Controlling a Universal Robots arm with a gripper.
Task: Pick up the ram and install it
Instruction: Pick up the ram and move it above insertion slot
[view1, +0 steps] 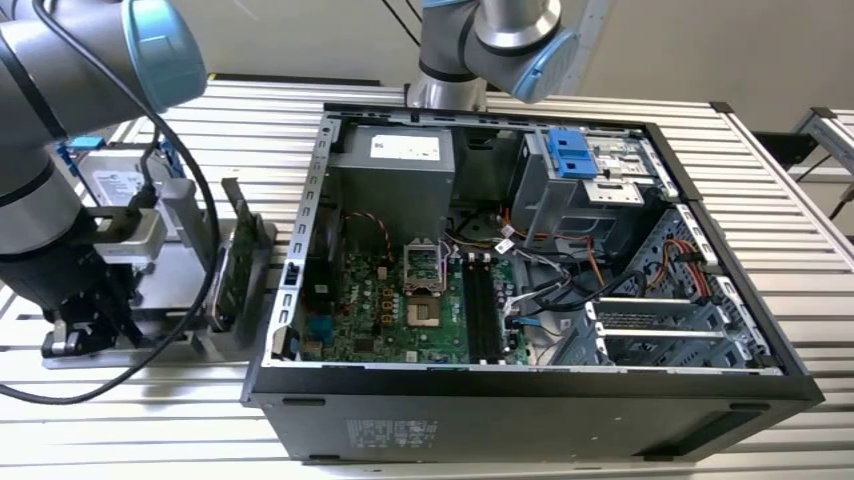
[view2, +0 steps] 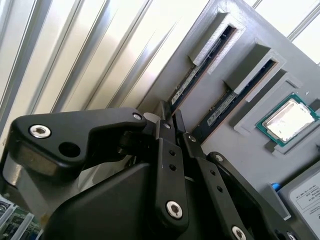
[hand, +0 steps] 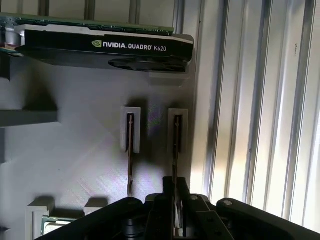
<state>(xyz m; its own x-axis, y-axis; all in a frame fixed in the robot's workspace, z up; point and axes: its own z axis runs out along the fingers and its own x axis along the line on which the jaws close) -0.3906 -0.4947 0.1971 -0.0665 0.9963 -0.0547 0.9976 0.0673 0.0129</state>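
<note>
Jaws clamp ram (hand: 176, 150) | second wrist view: processor (view2: 289, 120) nearby

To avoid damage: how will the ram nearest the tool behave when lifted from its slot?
Probably stiff and light: the ram is a thin, narrow board. Since it stands on edge in a close-fitting slot, it may bind if pulled tilted.

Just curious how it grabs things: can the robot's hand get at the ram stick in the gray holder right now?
Probably yes. The hand sits right at the end of the ram, which stands in a slot of the gray holder, and nothing lies between them.
</note>
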